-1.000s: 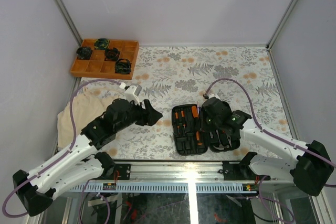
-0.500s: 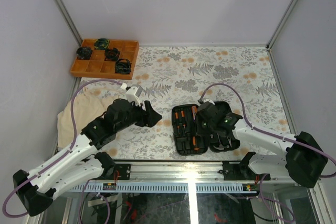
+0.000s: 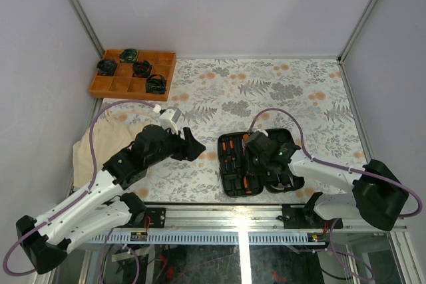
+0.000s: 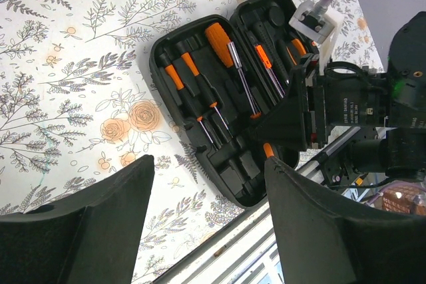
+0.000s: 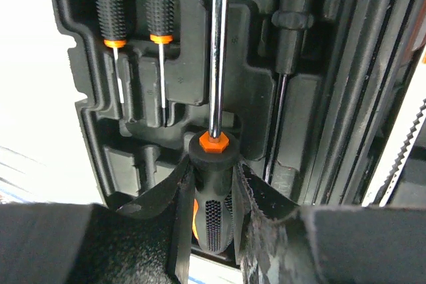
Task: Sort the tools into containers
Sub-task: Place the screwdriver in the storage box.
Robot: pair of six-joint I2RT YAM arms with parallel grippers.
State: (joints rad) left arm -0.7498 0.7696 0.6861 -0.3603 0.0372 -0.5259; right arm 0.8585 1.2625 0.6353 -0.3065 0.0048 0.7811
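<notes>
I count one black case point(image 3: 233, 181), one orange tray point(image 3: 123, 86), four round coils point(image 3: 141, 68), one cloth point(image 3: 106, 141) and two arms point(image 3: 86, 197). The screwdrivers point(image 4: 219, 34) are too hidden to count.

The case point(image 4: 229, 177) is black. The screwdrivers point(image 4: 219, 34) have orange-and-black handles and silver shafts. The desk point(image 3: 266, 84) is white with grey ferns and orange flowers. The tray point(image 3: 160, 59) is orange, the coils point(image 3: 141, 68) black-green, the cloth point(image 3: 106, 141) beige, the cables point(image 3: 120, 102) purple, and the arms point(image 3: 86, 201) white and black.
</notes>
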